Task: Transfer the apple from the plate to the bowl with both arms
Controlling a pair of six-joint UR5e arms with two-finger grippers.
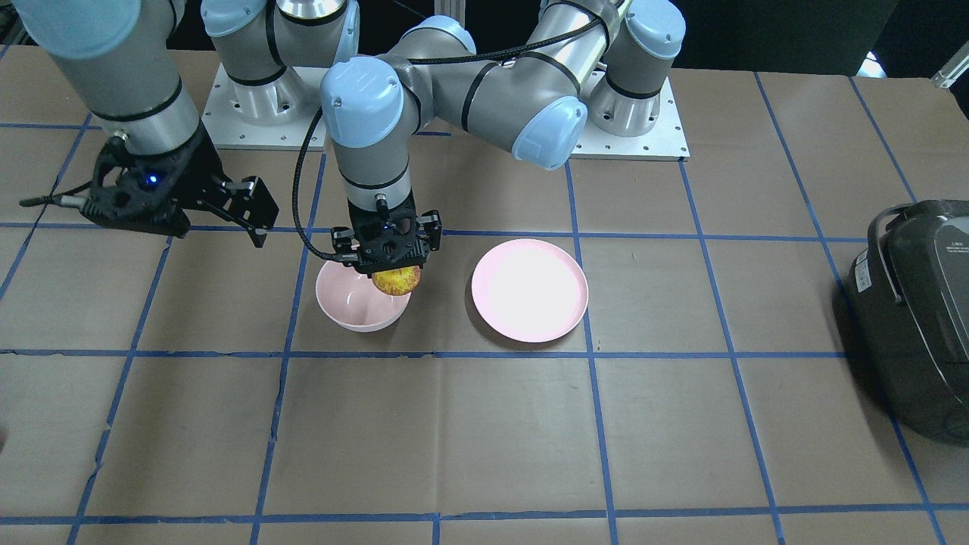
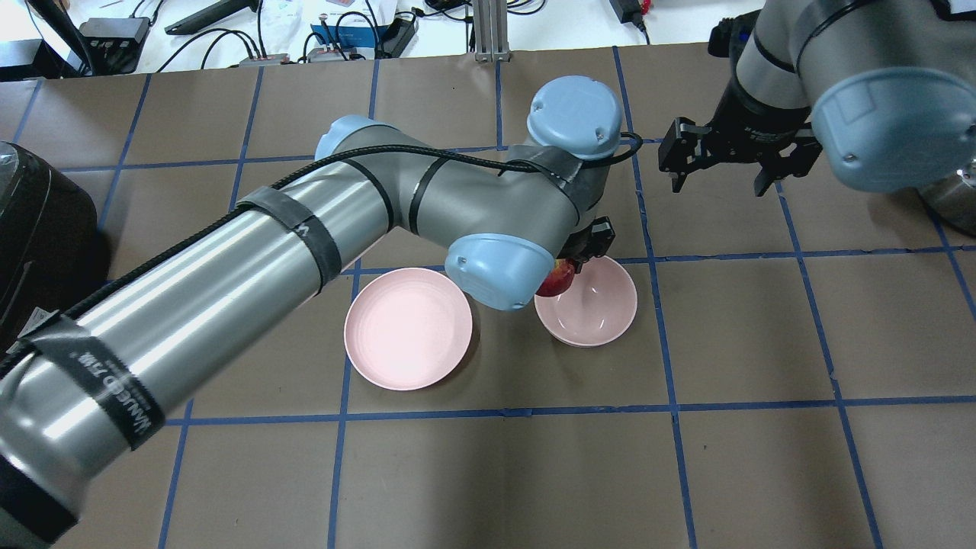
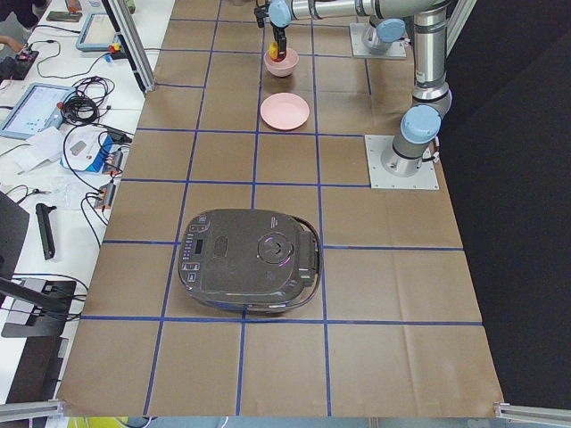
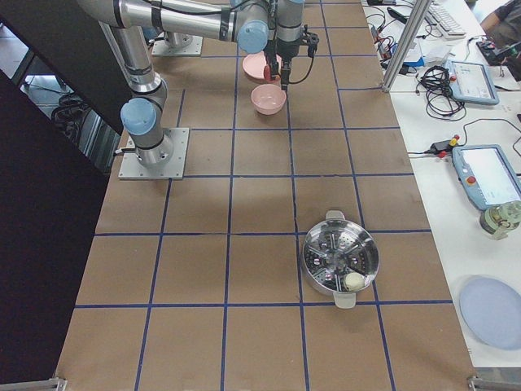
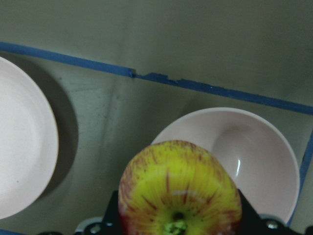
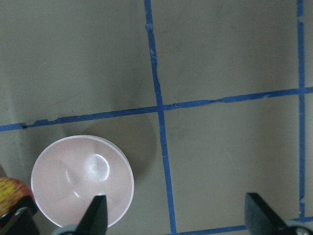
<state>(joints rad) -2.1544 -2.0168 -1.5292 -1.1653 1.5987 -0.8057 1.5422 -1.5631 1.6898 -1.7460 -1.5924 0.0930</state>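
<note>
Left gripper [image 1: 394, 265] is clamped on the apple [image 1: 397, 281], which hangs over the rim of the bowl [image 1: 362, 321] on the side toward the plate [image 1: 530, 291]; my right gripper [image 2: 718, 181] hovers apart, jaws wide and bare. I judge the apple light, firm, smooth and apt to roll, best pinched across its widest girth. One apple, one bowl, one plate.

The apple [image 5: 180, 191] is yellow streaked with red (greenish at the stem dimple). The bowl [image 1: 354, 309] and plate [image 1: 530, 291] are pale pink; the table [image 1: 484, 439] is brown, gridded with blue tape [image 1: 681, 354].
</note>
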